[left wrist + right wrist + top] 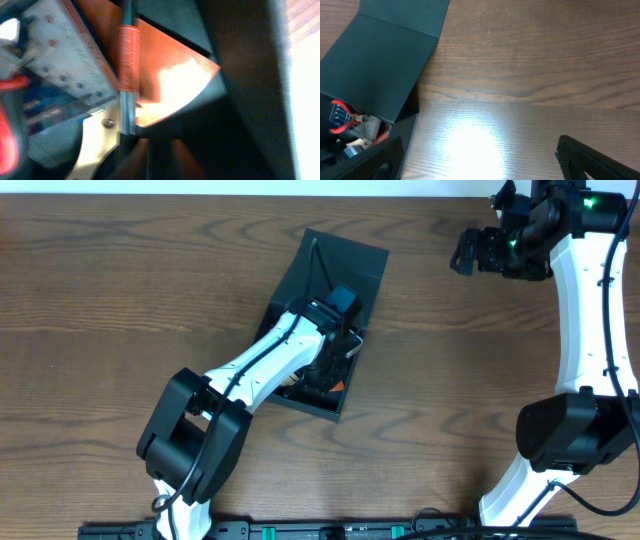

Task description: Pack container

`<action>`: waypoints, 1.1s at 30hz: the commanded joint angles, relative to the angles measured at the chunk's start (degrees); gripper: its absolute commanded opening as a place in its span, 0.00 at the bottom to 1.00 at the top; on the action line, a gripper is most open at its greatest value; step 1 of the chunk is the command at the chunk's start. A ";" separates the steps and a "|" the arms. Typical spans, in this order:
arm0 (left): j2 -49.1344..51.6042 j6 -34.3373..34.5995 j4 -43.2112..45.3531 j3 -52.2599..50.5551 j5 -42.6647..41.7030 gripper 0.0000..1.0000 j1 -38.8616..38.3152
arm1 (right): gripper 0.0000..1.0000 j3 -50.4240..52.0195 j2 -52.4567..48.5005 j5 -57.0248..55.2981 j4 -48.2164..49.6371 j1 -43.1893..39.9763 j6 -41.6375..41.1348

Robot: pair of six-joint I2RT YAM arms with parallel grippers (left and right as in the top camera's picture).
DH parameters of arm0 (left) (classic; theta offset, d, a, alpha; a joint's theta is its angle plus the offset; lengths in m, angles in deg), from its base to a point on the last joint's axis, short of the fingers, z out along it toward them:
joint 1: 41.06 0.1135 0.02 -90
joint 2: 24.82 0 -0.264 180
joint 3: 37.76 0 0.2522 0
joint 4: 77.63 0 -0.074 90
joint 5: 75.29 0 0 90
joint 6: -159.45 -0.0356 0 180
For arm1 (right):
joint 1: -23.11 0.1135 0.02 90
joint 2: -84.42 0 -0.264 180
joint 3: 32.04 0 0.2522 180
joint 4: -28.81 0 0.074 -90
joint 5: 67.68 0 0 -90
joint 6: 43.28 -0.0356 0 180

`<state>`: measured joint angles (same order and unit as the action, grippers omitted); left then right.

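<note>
Overhead view: the container [345,265] sits mid-table [120,300] with its flap lid raised. My left end effector [338,350] is down inside it among loaded items, including an orange-handled tool [127,60]; I cannot tell whether its jaws are apart or together. My right end effector [465,255] hovers well apart from the container, jaws wide apart and empty. Judgement: packing is well advanced; what remains is withdrawing the left arm and closing the lid.
</note>
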<state>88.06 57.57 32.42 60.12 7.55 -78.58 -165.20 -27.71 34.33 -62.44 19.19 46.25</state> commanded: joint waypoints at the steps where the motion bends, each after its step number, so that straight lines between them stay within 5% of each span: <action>1: -1.86 1.20 -1.55 3.63 1.20 0.42 -0.33 | 0.99 0.31 -0.50 0.02 -0.07 0.15 -0.76; 6: -6.40 1.53 -1.95 8.76 1.29 0.63 0.48 | 0.98 0.44 -0.68 1.84 0.11 0.68 -0.76; 15: -13.20 1.70 -2.16 12.28 7.76 0.64 7.43 | 0.86 4.57 -2.93 2.43 1.60 5.11 -3.34; 21: -10.29 1.51 -3.13 11.13 7.80 0.64 18.03 | 0.60 14.10 -3.30 7.78 8.72 10.43 -4.22; 26: -5.95 1.42 -3.08 10.82 7.37 0.56 24.44 | 0.06 23.08 -3.30 7.74 18.71 14.29 -9.84; 33: 2.58 0.85 -3.78 10.80 1.01 0.47 26.73 | 0.01 33.55 -3.30 7.74 32.37 15.52 -17.25</action>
<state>87.56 58.97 29.30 71.44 12.23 -51.89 -134.14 -30.53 41.48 -31.97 34.67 33.92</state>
